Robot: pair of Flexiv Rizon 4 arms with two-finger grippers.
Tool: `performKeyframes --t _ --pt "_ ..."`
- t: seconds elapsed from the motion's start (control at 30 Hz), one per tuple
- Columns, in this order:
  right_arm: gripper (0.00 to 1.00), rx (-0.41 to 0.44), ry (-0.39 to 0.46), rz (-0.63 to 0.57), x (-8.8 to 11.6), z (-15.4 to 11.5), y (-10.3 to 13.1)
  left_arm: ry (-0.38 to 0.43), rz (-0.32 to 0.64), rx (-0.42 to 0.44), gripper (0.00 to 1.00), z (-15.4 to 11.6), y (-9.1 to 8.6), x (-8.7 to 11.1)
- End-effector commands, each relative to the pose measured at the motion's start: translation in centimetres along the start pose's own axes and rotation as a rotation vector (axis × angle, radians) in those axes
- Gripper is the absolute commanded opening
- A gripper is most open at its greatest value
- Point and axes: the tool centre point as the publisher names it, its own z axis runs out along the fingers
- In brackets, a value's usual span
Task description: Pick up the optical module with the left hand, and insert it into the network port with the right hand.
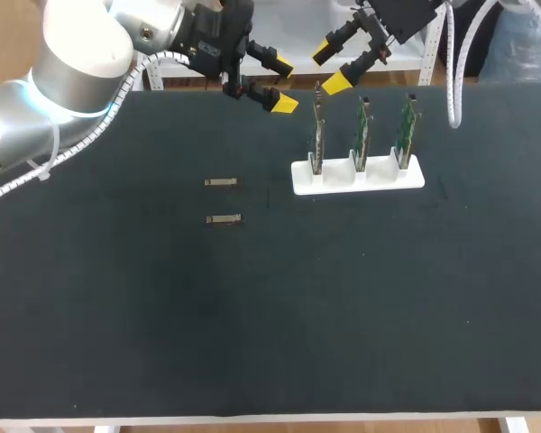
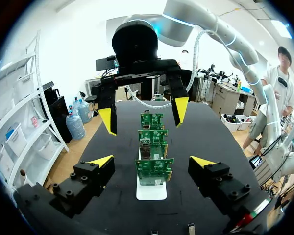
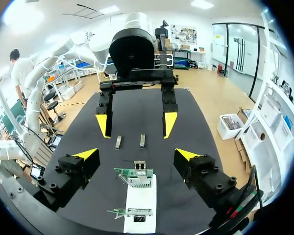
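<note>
Optical module: lying flat on the table, left of the white holder, long axis left-right; second module just nearer.
Left claw: spread, holding nothing; modules sit nearer and left of it, so it's the closer arm.
Right claw: spread too, up by the leftmost card.
Room: modules well apart from the holder and the table edges.

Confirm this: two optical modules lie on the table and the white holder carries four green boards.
Wrong count: the white holder carries three green boards, not four, as the head view shows. The two optical modules do lie on the table.
</note>
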Motion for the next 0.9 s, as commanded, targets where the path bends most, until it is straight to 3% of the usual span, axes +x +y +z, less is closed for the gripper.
performKeyframes --t 0.03,0.47,0.5,0.57,0.9 --pt "1.00 -0.346 0.004 -0.004 -0.5 -0.3 -0.7 0.003 0.000 0.004 1.00 0.1 0.2 -0.1" --pt "1.00 -0.344 0.005 -0.043 -1.7 -0.9 -0.6 0.003 0.000 0.004 1.00 0.1 0.2 -0.1" --pt "0.76 -0.345 0.004 -0.045 -1.8 -1.0 -0.7 0.003 0.000 0.004 1.00 0.1 0.2 -0.1" --pt "0.00 -0.344 0.002 -0.051 -1.9 -1.0 -0.7 0.003 0.000 0.004 1.00 0.1 0.2 -0.1" --pt "0.00 -0.364 0.011 -0.060 -2.0 -0.4 -0.8 0.003 0.000 0.004 1.00 0.1 0.2 -0.1"
